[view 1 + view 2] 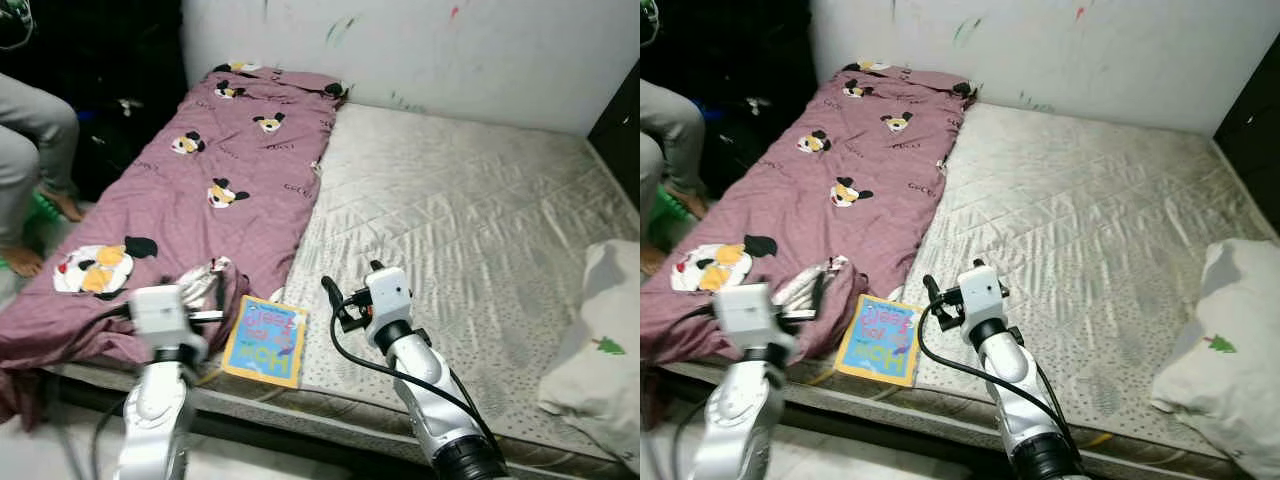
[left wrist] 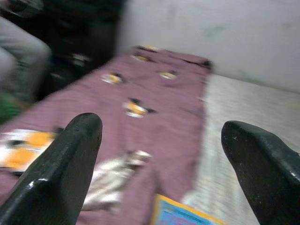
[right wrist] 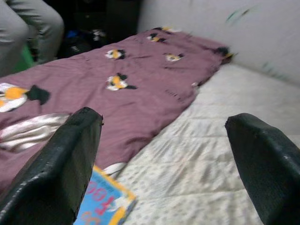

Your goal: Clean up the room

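A purple blanket (image 1: 230,170) printed with cartoon mice covers the left strip of a bare grey mattress (image 1: 450,230). A blue and yellow picture book (image 1: 265,340) lies flat at the mattress's front edge, beside the blanket's crumpled near corner. A silvery crumpled cloth (image 1: 205,280) sits on that corner. My left gripper (image 2: 159,159) hovers over the front edge just left of the book, open and holding nothing. My right gripper (image 3: 164,159) hangs just right of the book, open too, with nothing between its fingers (image 1: 330,290).
A white pillow (image 1: 600,350) with a small green tree print rests at the front right of the mattress. A person (image 1: 30,150) in grey trousers sits at the far left, feet on the floor. A marked white wall (image 1: 420,50) runs behind the bed.
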Robot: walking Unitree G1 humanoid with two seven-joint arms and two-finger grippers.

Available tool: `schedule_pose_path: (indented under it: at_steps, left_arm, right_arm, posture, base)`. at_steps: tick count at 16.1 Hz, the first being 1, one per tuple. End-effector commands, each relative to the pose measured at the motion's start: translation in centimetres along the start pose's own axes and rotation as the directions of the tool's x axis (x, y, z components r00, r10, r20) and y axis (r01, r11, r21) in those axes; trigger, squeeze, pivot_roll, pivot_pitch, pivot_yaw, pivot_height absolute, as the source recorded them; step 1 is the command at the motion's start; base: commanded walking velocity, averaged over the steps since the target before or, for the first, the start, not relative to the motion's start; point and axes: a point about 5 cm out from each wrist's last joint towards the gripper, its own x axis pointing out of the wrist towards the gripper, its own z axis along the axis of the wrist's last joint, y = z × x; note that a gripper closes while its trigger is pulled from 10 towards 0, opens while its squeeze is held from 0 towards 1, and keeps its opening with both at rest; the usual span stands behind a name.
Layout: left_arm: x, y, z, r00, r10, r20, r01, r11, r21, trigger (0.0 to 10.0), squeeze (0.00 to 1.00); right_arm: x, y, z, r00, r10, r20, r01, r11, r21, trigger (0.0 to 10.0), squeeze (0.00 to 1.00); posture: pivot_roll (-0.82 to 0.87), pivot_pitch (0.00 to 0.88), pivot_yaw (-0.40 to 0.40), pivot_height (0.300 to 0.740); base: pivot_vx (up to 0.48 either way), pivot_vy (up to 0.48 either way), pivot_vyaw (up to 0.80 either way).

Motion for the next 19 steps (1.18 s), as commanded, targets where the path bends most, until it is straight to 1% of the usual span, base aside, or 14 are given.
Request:
schedule_pose_path:
  at_steps: [1,2,3,4,6,7,8,9,10,11,13,15,19]
  left_arm:
    - [-0.2,1.0,0.4,0.997,0.073,0.025,-0.074,0.997,0.036,10.0,0.00]
    - [-0.6,2.1,0.2,0.989,0.149,0.016,-0.150,0.986,0.076,10.0,0.00]
    - [-0.9,3.1,0.5,0.978,0.204,0.031,-0.206,0.972,0.113,10.0,0.00]
    - [-0.8,3.4,0.8,0.976,0.214,0.043,-0.218,0.965,0.143,10.0,0.00]
    - [-0.6,3.7,0.6,0.978,0.208,0.032,-0.211,0.969,0.131,10.0,0.00]
    - [-0.4,3.2,0.1,0.981,0.194,0.007,-0.194,0.977,0.091,10.0,0.00]
    - [0.1,2.3,-0.2,0.987,0.162,-0.007,-0.161,0.984,0.081,10.0,0.00]
    - [0.6,1.4,-0.2,0.992,0.123,-0.009,-0.122,0.988,0.093,10.0,0.00]
    - [0.9,0.9,-0.2,0.995,0.102,-0.009,-0.101,0.991,0.093,10.0,0.00]
    - [1.2,0.8,-0.2,0.996,0.093,-0.013,-0.091,0.992,0.086,10.0,0.00]
    - [1.4,0.7,-0.3,0.997,0.076,-0.018,-0.074,0.995,0.065,10.0,0.00]
    - [1.6,0.6,-0.3,0.998,0.065,-0.020,-0.064,0.996,0.063,10.0,0.00]
    - [1.8,0.7,-0.3,0.999,0.048,-0.016,-0.047,0.996,0.072,10.0,0.00]
  right_arm:
    - [0.6,-0.3,1.1,0.999,-0.029,0.034,0.030,0.999,-0.027,10.0,0.00]
    - [0.8,0.2,1.0,1.000,-0.018,0.024,0.019,1.000,-0.022,10.0,0.00]
    - [1.0,0.3,1.1,0.999,-0.040,0.019,0.040,0.999,-0.012,10.0,0.00]
    - [1.1,0.1,1.2,0.998,-0.055,0.022,0.056,0.998,-0.009,10.0,0.00]
    - [1.0,-0.7,1.0,0.996,-0.091,0.012,0.091,0.996,-0.018,10.0,0.00]
    - [0.8,-1.3,0.8,0.993,-0.116,0.005,0.116,0.993,-0.022,10.0,0.00]
    - [0.7,-1.8,0.5,0.991,-0.131,-0.007,0.131,0.991,-0.019,10.0,0.00]
    - [0.8,-1.8,0.5,0.991,-0.132,-0.013,0.131,0.991,-0.029,10.0,0.00]
    - [0.8,-1.8,0.5,0.991,-0.133,-0.013,0.132,0.991,-0.035,10.0,0.00]
    - [0.8,-1.9,0.4,0.990,-0.139,-0.014,0.139,0.990,-0.034,10.0,0.00]
    - [0.9,-2.3,0.3,0.986,-0.164,-0.023,0.164,0.986,0.005,10.0,0.00]
    - [1.1,-2.3,0.3,0.986,-0.163,-0.031,0.164,0.987,0.004,10.0,0.00]
    - [1.5,-1.9,0.3,0.987,-0.153,-0.042,0.153,0.988,0.010,10.0,0.00]
  posture:
    - [0.10,0.027,-0.103,0.740]
    - [0.11,0.035,-0.111,0.740]
    - [0.11,0.048,-0.111,0.740]
    - [0.10,0.055,-0.110,0.740]
    - [0.07,0.056,-0.108,0.740]
    - [0.07,0.056,-0.108,0.740]
    - [0.04,0.044,-0.100,0.740]
    - [0.02,0.039,-0.096,0.740]
    - [0.02,0.038,-0.094,0.740]
    - [0.02,0.036,-0.089,0.740]
    - [0.02,0.035,-0.086,0.740]
    - [0.02,0.032,-0.088,0.740]
    - [0.04,0.023,-0.094,0.740]
  base:
    - [0.000,0.000,0.00]
    - [0.000,0.000,0.00]
    - [0.000,0.000,0.00]
    - [0.000,0.000,0.00]
    - [0.000,0.000,0.00]
    - [0.000,0.000,0.00]
    - [0.000,0.000,0.00]
    - [0.000,0.000,0.80]
    - [0.000,0.000,0.80]
    - [0.000,0.000,0.80]
    - [0.000,0.000,0.00]
    - [0.000,0.000,0.00]
    - [0.000,0.000,-0.80]
